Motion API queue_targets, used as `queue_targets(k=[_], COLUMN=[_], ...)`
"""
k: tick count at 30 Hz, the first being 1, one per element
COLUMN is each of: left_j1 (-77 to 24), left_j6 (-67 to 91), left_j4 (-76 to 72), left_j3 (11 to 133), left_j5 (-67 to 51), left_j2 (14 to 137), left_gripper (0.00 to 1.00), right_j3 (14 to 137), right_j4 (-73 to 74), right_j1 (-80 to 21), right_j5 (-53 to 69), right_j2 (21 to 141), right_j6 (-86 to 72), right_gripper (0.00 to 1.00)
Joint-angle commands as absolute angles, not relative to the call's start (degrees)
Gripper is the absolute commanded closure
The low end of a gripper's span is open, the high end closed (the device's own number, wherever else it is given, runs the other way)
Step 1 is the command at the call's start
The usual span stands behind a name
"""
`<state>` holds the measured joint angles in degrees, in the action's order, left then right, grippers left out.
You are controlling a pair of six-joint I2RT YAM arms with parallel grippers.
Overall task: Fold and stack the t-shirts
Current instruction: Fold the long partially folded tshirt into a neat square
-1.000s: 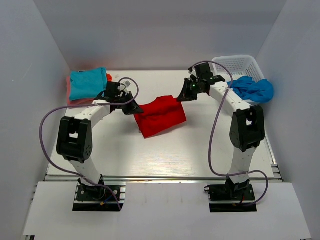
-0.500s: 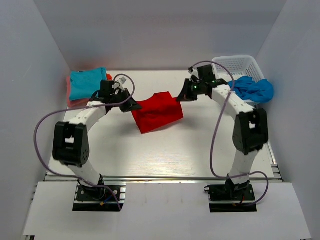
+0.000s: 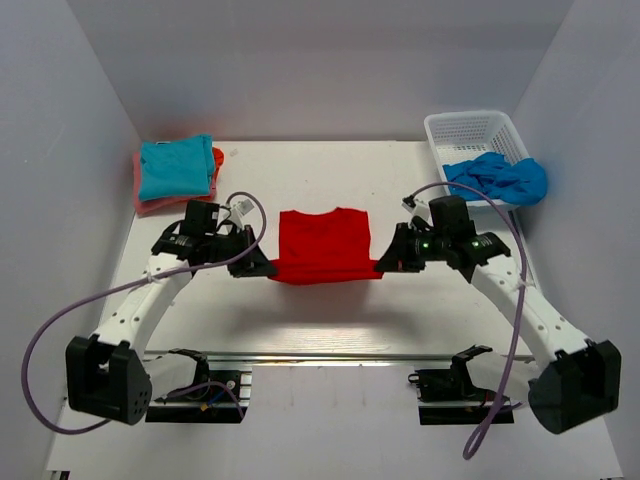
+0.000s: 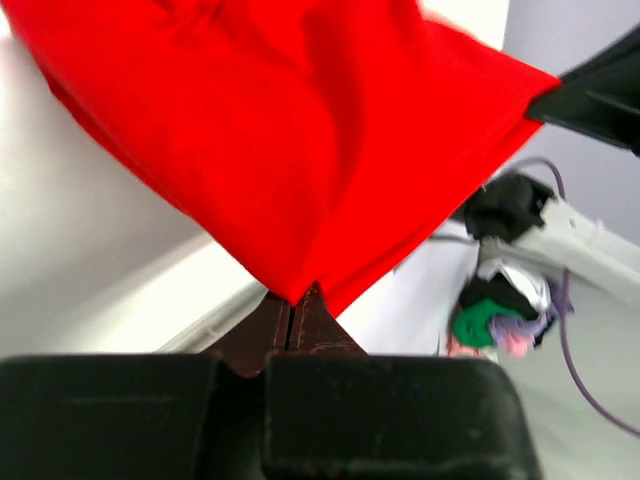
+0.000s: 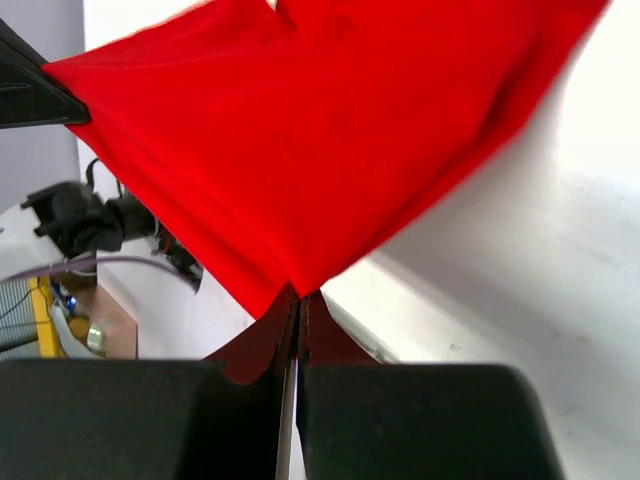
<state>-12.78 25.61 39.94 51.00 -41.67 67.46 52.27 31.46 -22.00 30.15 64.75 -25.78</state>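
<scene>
We see the soft bright red cloth t-shirt [image 3: 322, 240] at the middle of the smooth white desk [image 3: 330, 315], long axis left-right, pulled taut between both jaws, each clamped on a near corner. Folded turquoise cloth t-shirt [image 3: 175, 167] lies far-left, nearer the left arm [image 3: 140, 300], probably the stacking spot.

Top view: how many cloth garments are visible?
4: red cloth shirt held between left gripper and right gripper; folded turquoise shirt atop orange-pink one, far left; crumpled blue cloth on white mesh basket, may hide more.
</scene>
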Motion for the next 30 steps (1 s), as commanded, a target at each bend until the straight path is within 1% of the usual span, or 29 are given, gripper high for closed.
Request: queue_targets(k=[1,4,7,9,11,17,24,28,30], left_j1=[-12.3,-12.3,-12.3,-12.3,-12.3,-11.78,-11.16,-11.16,-10.55], left_j6=[22.06,22.06,22.06,22.06,22.06,23.38,23.38,23.29,23.29], left_j4=[47.63,47.64,44.14,42.55,39.21,30.95,27.52,25.4,24.09], left_j3=[50.89,50.89,52.28,53.96,56.33,58.62,63.18,65.04,66.44], left_j5=[-43.59,-45.35,-45.35,-45.35,-44.13,-45.61,-45.01,-44.38,-44.38], left_j2=[62.15,60.92,61.52,63.8,65.56,72.94,82.33,86.99,88.85], left_gripper=[1.0,1.0,1.0,1.0,1.0,1.0,1.0,1.0,1.0], right_j3=[52.38,51.68,51.76,53.78,55.62,60.46,64.07,64.95,67.4], right_j4=[34.71,34.63,32.08,30.33,29.97,29.8,28.66,24.45,23.91], right_j1=[-22.23,-22.5,-22.41,-22.24,-22.06,-21.45,-19.95,-18.64,-18.28], right_j5=[29.89,29.79,30.32,29.45,24.82,18.29,18.37,20.13,19.86], right_j2=[59.51,58.18,60.72,61.87,64.15,68.19,76.19,80.58,83.83], right_j6=[-25.93,-26.45,-27.16,-27.94,-29.09,-32.17,-33.22,-34.01,-34.02], right_gripper=[1.0,1.0,1.0,1.0,1.0,1.0,1.0,1.0,1.0])
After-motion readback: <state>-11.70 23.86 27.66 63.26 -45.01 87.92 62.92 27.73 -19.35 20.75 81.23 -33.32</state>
